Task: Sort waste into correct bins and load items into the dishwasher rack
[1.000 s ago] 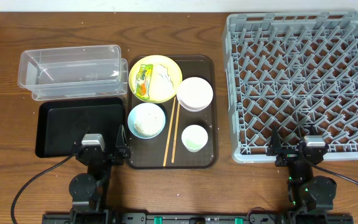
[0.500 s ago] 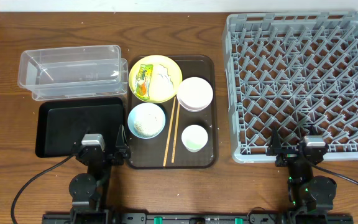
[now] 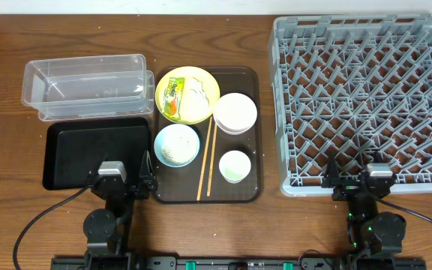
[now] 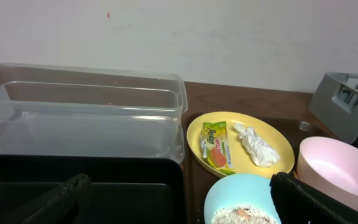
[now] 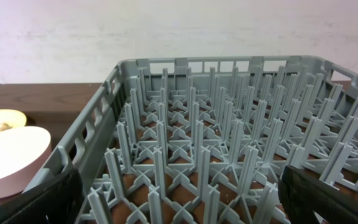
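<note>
Bowls: two, white bowl (image 3: 235, 112) and blue bowl (image 3: 177, 145)
Plate (image 3: 201, 109): one
Cup (image 3: 235, 166): one
Chopsticks (image 3: 205, 161): two
Bins: two, clear tub (image 3: 87, 88) and black tray (image 3: 88, 150)
Rack (image 3: 366, 97): one
Wrapper (image 3: 173, 98): one
Paper scrap (image 3: 199, 91): one

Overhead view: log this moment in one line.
left pincer open, holding nothing | right pincer open, holding nothing | snack wrapper and paper scrap on yellow plate | nothing in dishwasher rack

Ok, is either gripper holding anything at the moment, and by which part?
Nothing is held. The left gripper and the right gripper are both open, and each wrist view shows its fingers spread wide with nothing between them.
</note>
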